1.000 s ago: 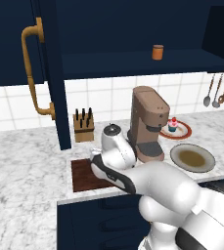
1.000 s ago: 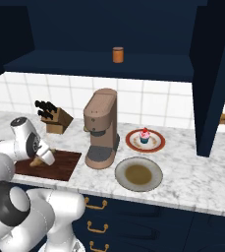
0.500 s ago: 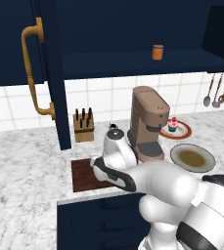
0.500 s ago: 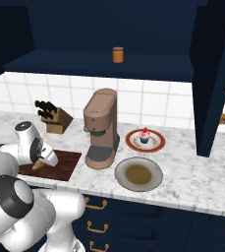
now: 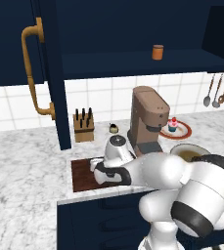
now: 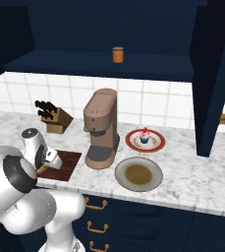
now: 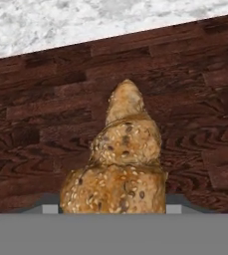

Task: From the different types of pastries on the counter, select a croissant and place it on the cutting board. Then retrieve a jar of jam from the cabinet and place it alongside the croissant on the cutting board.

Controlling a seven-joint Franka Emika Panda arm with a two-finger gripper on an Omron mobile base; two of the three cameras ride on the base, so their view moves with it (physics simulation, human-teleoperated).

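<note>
In the hand view's lower centre, the croissant (image 7: pixel 124 159) is seen clasped in the narrowly parted tool (image 7: pixel 113 206), long axis pointing up-frame, directly over the cutting board (image 7: pixel 41 129).

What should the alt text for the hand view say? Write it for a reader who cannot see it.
A golden-brown, seed-flecked croissant fills the centre, lengthwise between the robot's fingers, above a dark reddish-brown wooden cutting board. A strip of white and grey marbled counter runs along the top.
</note>
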